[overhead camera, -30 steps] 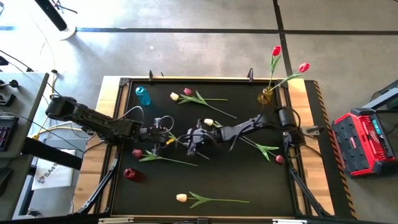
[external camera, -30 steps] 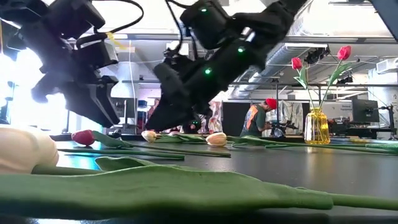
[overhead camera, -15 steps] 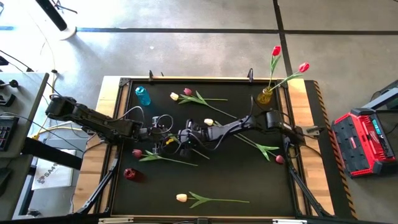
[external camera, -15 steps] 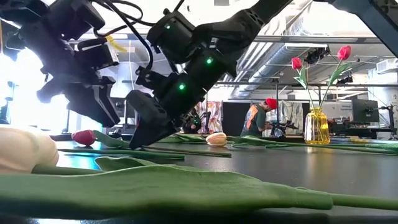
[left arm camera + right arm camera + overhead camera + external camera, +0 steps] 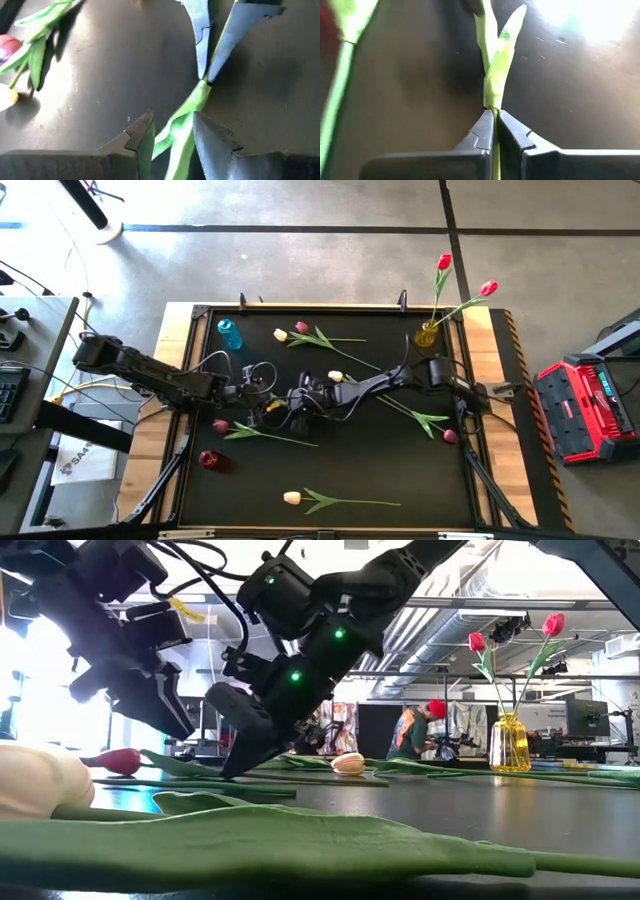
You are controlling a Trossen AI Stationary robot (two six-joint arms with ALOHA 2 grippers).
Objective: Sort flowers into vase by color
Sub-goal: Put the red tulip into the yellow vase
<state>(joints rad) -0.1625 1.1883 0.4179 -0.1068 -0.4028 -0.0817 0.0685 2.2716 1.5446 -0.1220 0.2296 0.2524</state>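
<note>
My right gripper (image 5: 291,404) reaches in from the table's right to mid-table and is shut on a tulip's thin green stem (image 5: 492,85). The head of that tulip is hidden. My left gripper (image 5: 257,394) faces it from the left, open. The same stem (image 5: 180,130) runs between its fingers; I cannot tell whether they touch it. A dark pink tulip (image 5: 220,426) lies flat just nearer. Two red tulips stand in the yellow vase (image 5: 427,335) at the far right. My right gripper pinches the stem (image 5: 493,111) between its two fingers, just below where two leaves fork off. The fingers slant down from the table's right and lie along the stem. The stem sits low over the table, and its leafy part reaches on toward my left gripper.
A blue vase (image 5: 230,333) stands far left and a dark red one (image 5: 208,460) near left. Loose tulips lie at the far edge (image 5: 318,337), mid-table (image 5: 335,377), right (image 5: 430,420) and near edge (image 5: 330,500). Cables hang by my left gripper.
My right gripper has gone toward the table's left edge and down, close to my left gripper and onto the stem. In the low view the dark pink tulip head has shifted a little to the left.
</note>
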